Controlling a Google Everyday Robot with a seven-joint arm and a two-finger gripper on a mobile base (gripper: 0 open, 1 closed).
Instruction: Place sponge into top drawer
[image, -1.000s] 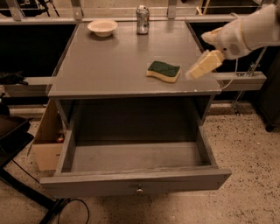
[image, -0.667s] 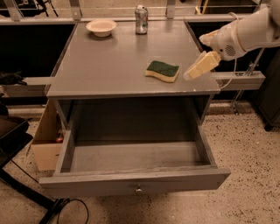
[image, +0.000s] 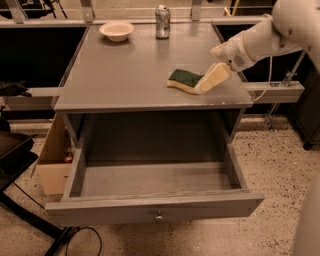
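The sponge (image: 183, 80), dark green on top with a yellow base, lies flat on the grey cabinet's top (image: 125, 75), right of centre. My gripper (image: 205, 86) comes in from the right on the white arm and is low over the top, at the sponge's right end and touching or overlapping it. The top drawer (image: 150, 206) is pulled fully open below, with its round knob (image: 159, 217) at the front centre. The drawer's inside holds nothing.
A cream bowl (image: 116, 31) and a metal can (image: 162, 21) stand at the back of the cabinet top. A cardboard box (image: 52, 160) sits on the floor left of the drawer, with a black chair base (image: 15, 165) and a cable beside it.
My gripper has moved left and a little down, from a gap right of the sponge to its right end. The sponge and the drawer have not moved.
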